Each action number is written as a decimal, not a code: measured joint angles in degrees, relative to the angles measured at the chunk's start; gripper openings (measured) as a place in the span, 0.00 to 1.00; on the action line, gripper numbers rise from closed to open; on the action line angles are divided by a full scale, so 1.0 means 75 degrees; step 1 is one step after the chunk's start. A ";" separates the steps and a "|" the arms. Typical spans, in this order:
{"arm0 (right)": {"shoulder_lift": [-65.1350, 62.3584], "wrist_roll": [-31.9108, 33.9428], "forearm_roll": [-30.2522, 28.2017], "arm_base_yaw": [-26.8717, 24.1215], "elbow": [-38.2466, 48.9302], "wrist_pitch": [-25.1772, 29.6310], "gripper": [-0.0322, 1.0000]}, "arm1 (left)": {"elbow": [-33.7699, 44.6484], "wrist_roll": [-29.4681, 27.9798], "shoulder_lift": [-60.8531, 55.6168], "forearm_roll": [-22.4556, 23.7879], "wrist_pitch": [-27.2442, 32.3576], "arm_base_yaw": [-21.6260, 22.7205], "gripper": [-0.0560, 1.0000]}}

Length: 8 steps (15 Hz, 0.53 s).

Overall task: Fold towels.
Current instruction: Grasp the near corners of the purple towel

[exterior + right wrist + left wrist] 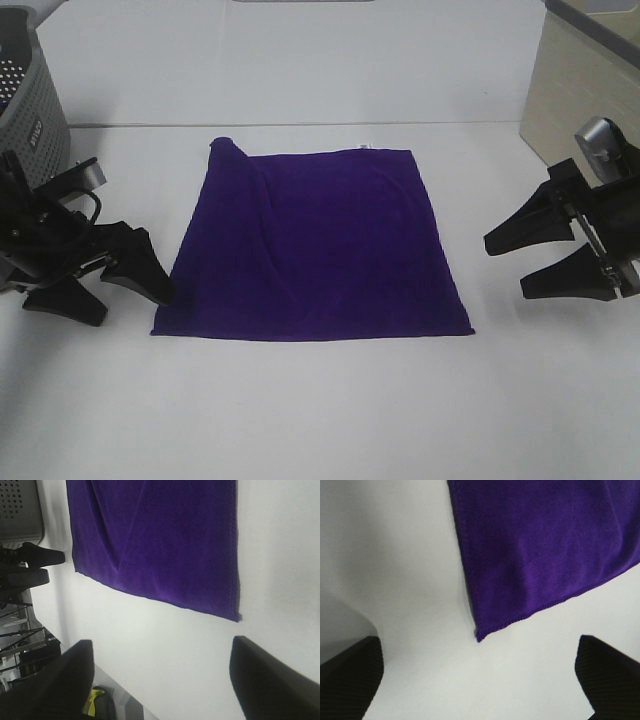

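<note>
Pale worktop first, broad and bare around the job. At its middle, spread out and nearly flat, the purple towel: roughly square, one edge toward the robot, not yet folded. Grey perforated basket at the far left, well apart from the cloth.

Left jaws wide open and holding nothing, low over the worktop just beside the near-left corner. Right jaws likewise spread wide and empty, farther off, well apart from the right edge and short of the near-right corner. Judged to be the approach for a first fold, with nothing gripped so far.

To do it well:
- Bring each pair of jaws to its own near corner, slide the lower one under the hem, and close on one layer only.
- Lift both corners together and level, to avoid a skewed fold.
- Carry them over to the far edge and lay hem on hem.
- Mind the long ridge down the left side and the curled far-left corner, both likely to leave a lump unless pulled taut.
- Use the small white tag on the far edge as a check on alignment.
</note>
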 joint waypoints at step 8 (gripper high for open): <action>0.1008 -0.0107 -0.0046 0.0000 -0.0214 -0.0665 0.75 | -0.0008 0.0000 0.0008 -0.0008 -0.0061 0.0000 0.97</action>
